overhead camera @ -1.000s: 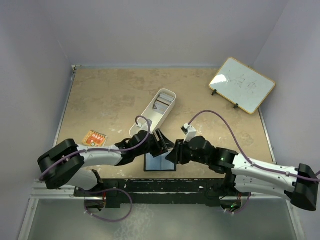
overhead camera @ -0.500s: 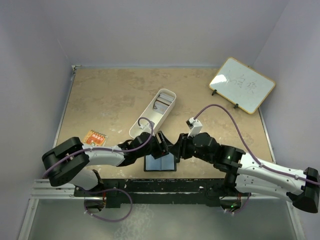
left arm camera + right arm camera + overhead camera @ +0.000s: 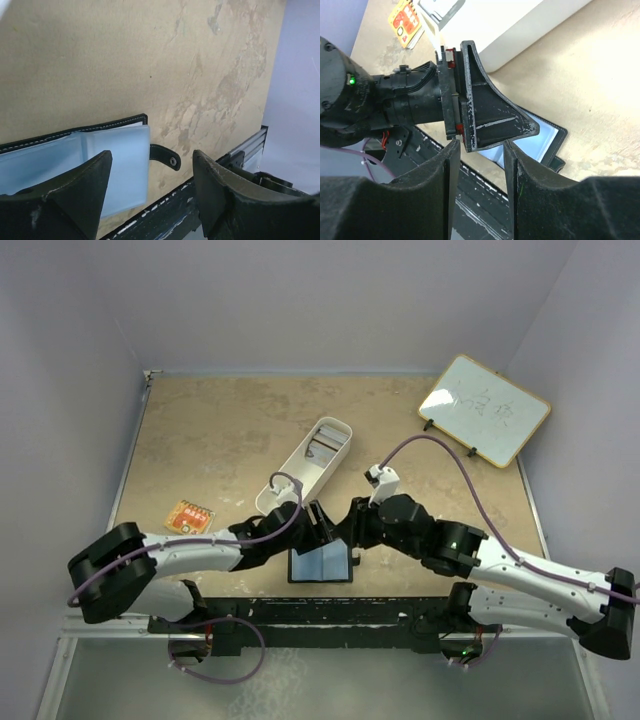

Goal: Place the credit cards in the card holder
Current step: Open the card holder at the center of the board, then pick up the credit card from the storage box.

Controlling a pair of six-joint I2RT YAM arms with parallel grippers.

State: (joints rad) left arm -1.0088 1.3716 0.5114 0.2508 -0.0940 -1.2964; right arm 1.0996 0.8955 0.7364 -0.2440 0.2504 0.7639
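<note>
1. The card holder (image 3: 320,566) lies open and flat, blue-grey inside up, close to the near edge of the table (image 3: 220,430) and between the two arms.
2. Its snap tab (image 3: 167,157) sticks out past the stitched black border onto bare tabletop, towards the metal rail (image 3: 245,150) that runs along the table's edge.
3. The left gripper (image 3: 152,156) hangs over the holder with its fingers spread wide. Nothing is between them, and the holder's corner and tab show through the gap.
4. The right gripper (image 3: 481,145) is parted by a narrower gap and grips nothing. It points at the left gripper's finger, which stands close in front of it. In the top view the two heads are just beside each other above the holder's far edge.
5. The credit cards (image 3: 322,447) sit in the far end of the long white tray (image 3: 296,478). The tray lies diagonally, and its near end is close to the left gripper.
6. A small orange packet (image 3: 189,516) lies near the table's left side, beside the left arm.
7. A whiteboard (image 3: 485,408) stands at the far right corner, well apart from both grippers.
8. Bare tabletop stretches beyond the tray to the back wall, and also behind the right arm. The tight spot is the strip between the tray, the holder and the near edge.
</note>
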